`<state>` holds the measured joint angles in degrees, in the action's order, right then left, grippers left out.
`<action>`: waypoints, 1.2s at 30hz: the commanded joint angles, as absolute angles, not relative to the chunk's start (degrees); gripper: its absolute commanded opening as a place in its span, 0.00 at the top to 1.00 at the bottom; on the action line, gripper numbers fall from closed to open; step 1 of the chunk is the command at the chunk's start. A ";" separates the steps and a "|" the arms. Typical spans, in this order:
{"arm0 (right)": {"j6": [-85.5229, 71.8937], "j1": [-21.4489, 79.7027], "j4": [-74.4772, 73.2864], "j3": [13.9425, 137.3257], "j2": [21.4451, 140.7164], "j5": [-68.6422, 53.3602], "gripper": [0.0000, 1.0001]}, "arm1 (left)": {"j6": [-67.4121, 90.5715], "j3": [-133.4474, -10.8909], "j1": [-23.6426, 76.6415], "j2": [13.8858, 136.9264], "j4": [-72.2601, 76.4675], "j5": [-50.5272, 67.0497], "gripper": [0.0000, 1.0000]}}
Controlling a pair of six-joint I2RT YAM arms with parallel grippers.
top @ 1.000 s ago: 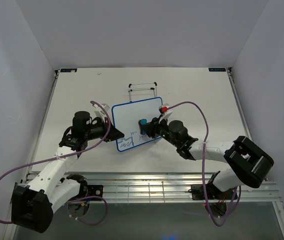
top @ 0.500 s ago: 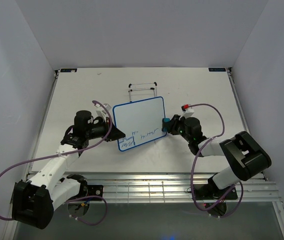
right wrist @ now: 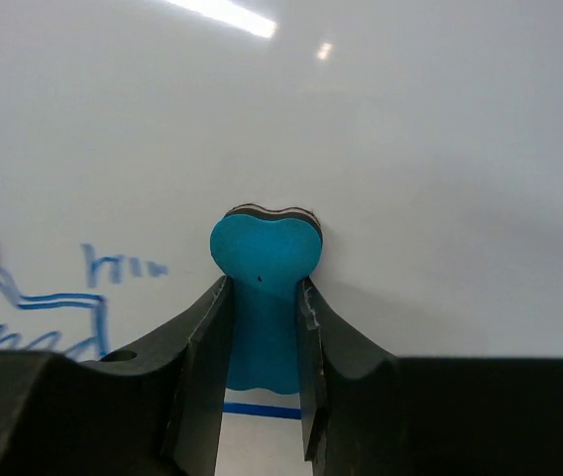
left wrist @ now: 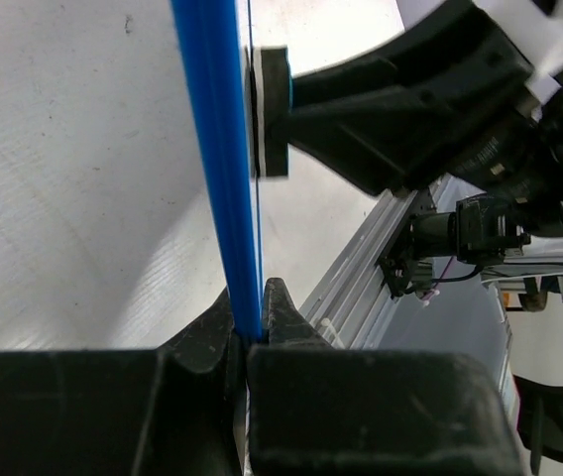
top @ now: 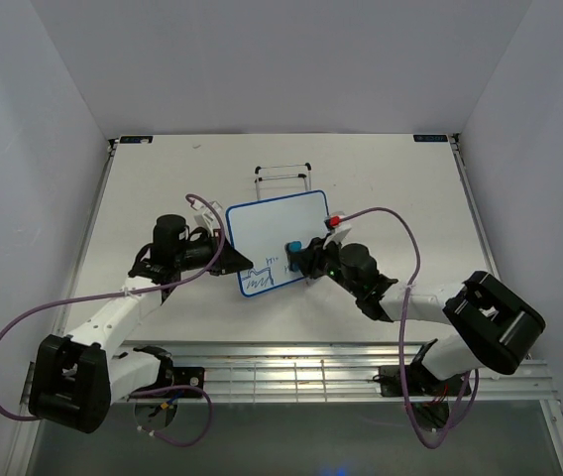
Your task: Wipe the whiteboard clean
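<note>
- Centrally, the whiteboard [top: 280, 226] stands tilted above the tabletop [top: 391, 188].
- Left hand [top: 236, 265] clamps its 7 o'clock corner, beside blue writing.
- Right hand [top: 301, 260] pinches an eraser [top: 292, 245], pressed against the board.

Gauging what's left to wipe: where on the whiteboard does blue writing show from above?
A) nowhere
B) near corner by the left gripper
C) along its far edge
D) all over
B: the blue writing sits at the whiteboard's near corner, next to the left gripper; the eraser is just right of it.
</note>
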<state>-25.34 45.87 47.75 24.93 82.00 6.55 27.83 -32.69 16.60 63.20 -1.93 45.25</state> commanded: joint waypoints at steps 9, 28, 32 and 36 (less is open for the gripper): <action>-25.66 52.83 43.07 31.91 84.55 6.94 0.92 | 30.24 -32.17 18.72 65.39 -0.44 58.89 1.00; -25.66 56.24 23.73 32.41 77.78 17.67 0.92 | 30.14 -31.64 18.72 64.69 -0.53 57.92 1.00; -26.98 63.17 25.22 38.39 82.26 16.96 0.92 | 30.59 -31.12 18.72 64.51 1.76 58.54 1.00; -28.03 66.79 24.70 44.11 86.56 17.05 0.92 | 30.76 -30.85 18.72 63.99 2.28 58.89 1.00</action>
<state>-25.47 63.07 27.99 40.58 82.32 21.30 32.42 -30.39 16.58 66.30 -1.80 49.23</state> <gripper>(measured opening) 0.335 0.109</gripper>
